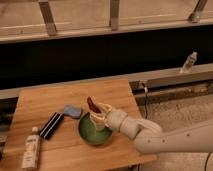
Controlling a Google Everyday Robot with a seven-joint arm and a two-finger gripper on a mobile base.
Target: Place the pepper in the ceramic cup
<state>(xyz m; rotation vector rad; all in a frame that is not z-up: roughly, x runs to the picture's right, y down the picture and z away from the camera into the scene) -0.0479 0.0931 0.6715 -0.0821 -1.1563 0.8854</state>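
Note:
The pepper (92,104) is small and dark red, and it sticks up and to the left out of my gripper (101,114). The gripper is shut on it and holds it high above the far rim of the round green plate (85,135). The ceramic cup (99,125) is pale and stands on the plate right below the gripper, which partly hides it. My pale arm (150,135) reaches in from the lower right.
A blue-grey pad (72,111) lies left of the plate. A black ribbed bar (51,125) and a white-labelled bottle (31,150) lie near the wooden table's (45,102) left front. A small bottle (188,62) stands on the far ledge.

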